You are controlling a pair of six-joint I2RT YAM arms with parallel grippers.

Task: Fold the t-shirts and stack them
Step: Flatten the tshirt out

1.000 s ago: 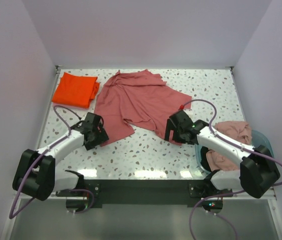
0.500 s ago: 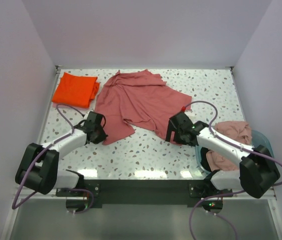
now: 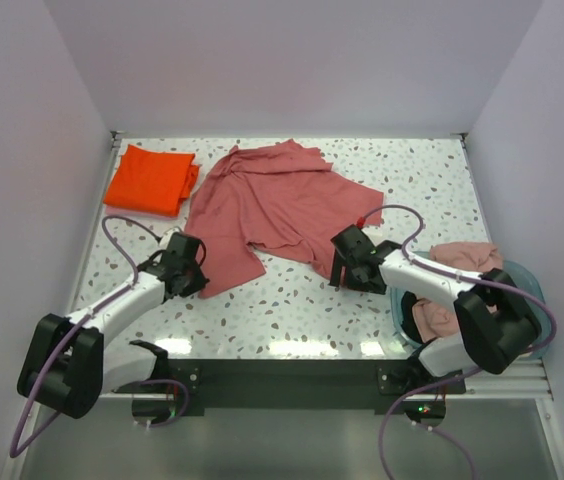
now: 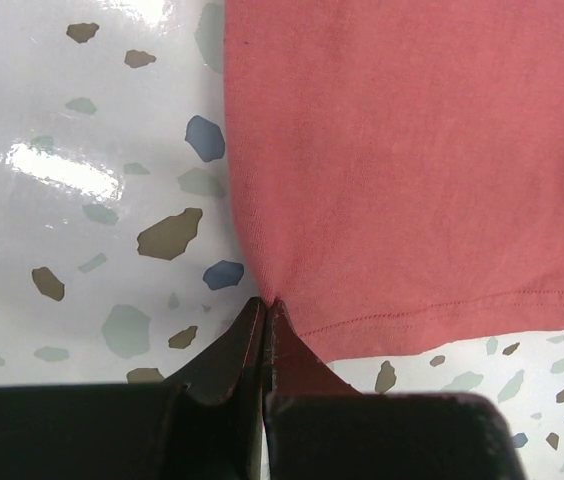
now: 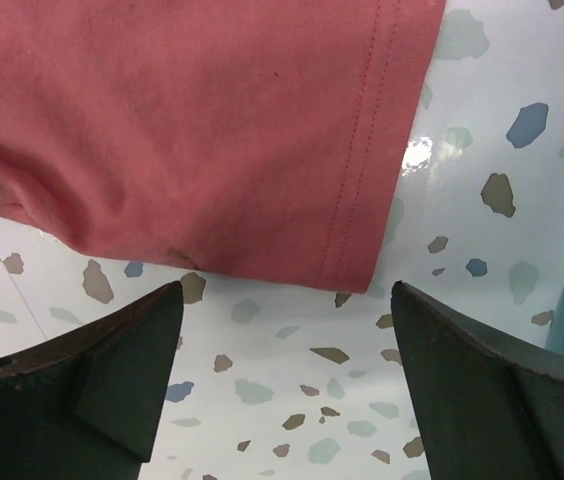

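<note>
A dusty salmon-pink t-shirt point(image 3: 277, 200) lies spread and rumpled across the middle of the table. My left gripper point(image 3: 196, 278) is at its near left corner. In the left wrist view the left gripper point(image 4: 265, 305) is shut, with the corner of the salmon-pink t-shirt point(image 4: 412, 170) pinched at its tips. My right gripper point(image 3: 340, 268) is at the shirt's near right corner. In the right wrist view the right gripper point(image 5: 285, 290) stands open over bare table, just short of the hem of the salmon-pink t-shirt point(image 5: 202, 140). A bright orange t-shirt point(image 3: 150, 180) lies folded at the back left.
A teal basin point(image 3: 530, 280) sits at the right edge beside the right arm, with pink and beige t-shirts point(image 3: 465, 258) heaped in it. White walls enclose the table on the left, back and right. Its near edge is a black rail.
My left gripper has gone from open to shut on the shirt's near left corner. The right gripper has shifted slightly toward the near right corner, still open.
</note>
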